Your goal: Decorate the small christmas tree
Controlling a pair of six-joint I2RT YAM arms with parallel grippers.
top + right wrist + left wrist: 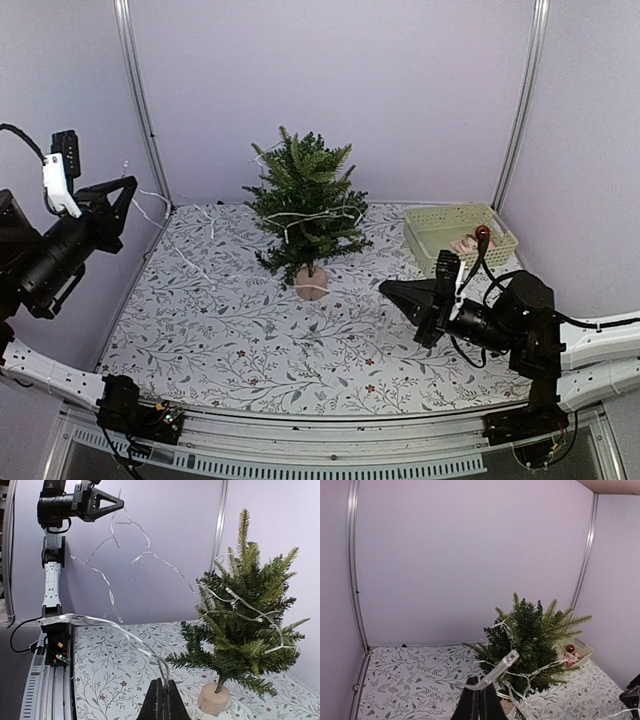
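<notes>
The small christmas tree (305, 205) stands mid-table on a tan base (311, 283), with a clear light string (322, 214) wound over its branches. My left gripper (128, 186) is raised at the far left, well off the tree, and is shut on one end of the string. In the left wrist view, that gripper (482, 681) pinches a clear bulb of the light string (501, 666) in front of the tree (532, 635). My right gripper (386, 288) is held well above the table, right of the base. It (163, 681) is shut on the wire of the light string (107, 625) beside the tree (245, 625).
A pale yellow basket (432, 228) at the back right holds a red ornament (483, 232) and pink items. Loose string hangs in the air above the floral table cover (250, 340) at the left. Purple walls with metal frame posts (142, 100) close in the back and sides.
</notes>
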